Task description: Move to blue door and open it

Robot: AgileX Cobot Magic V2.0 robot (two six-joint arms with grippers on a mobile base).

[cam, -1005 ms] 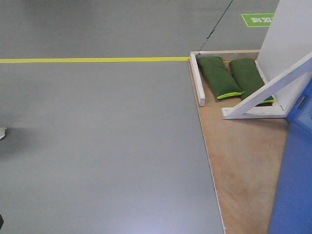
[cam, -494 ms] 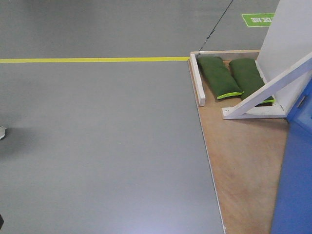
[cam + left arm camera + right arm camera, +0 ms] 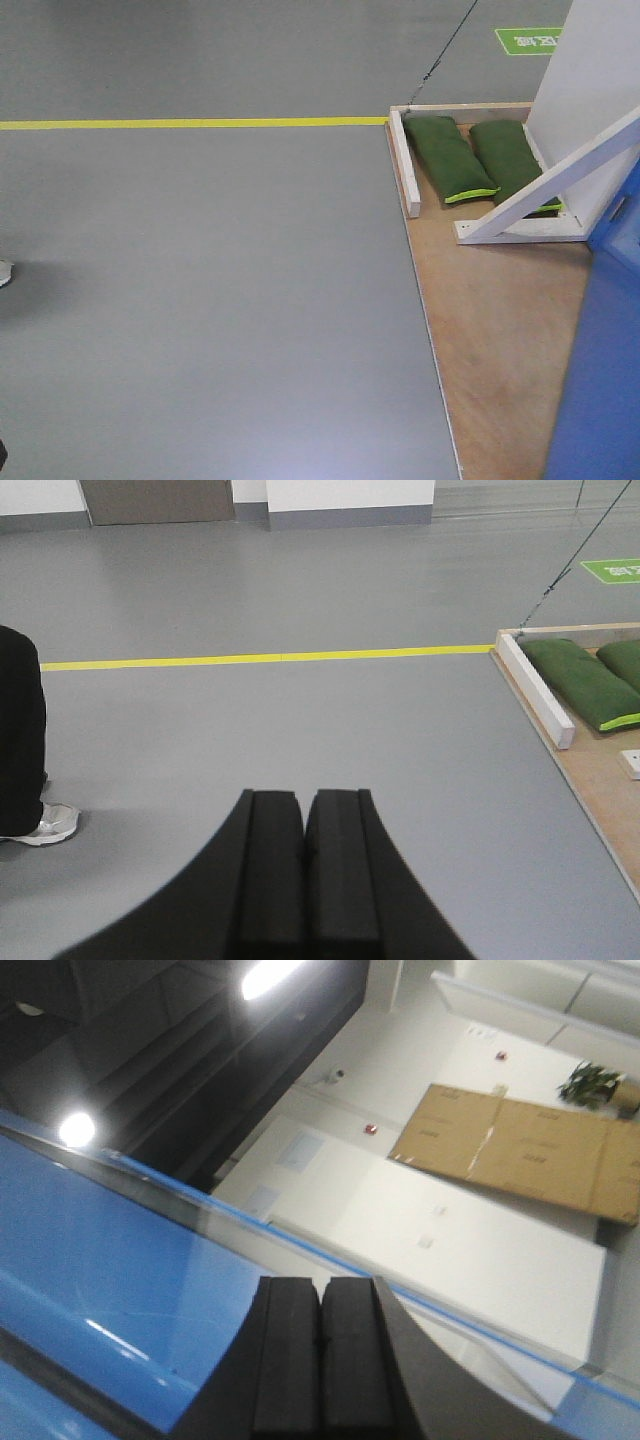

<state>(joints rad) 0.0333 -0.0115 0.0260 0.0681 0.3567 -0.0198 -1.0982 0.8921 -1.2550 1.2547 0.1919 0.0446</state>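
The blue door point(image 3: 603, 380) stands on the plywood platform point(image 3: 500, 320), along the platform's right edge in the front view, its glossy panel running out of frame. At the platform's far end lie two green sandbags point(image 3: 450, 158), under a slanted white brace point(image 3: 545, 190). A yellow floor line point(image 3: 200, 123) meets the platform's far left corner.

The right jaws are pressed together with nothing between them. The door's blue face sits directly beyond their tips, filling the lower left of the right wrist view; contact cannot be judged. The left jaws are likewise closed and empty, over grey floor point(image 3: 300, 710) to the left of the platform, with the door outside that view.
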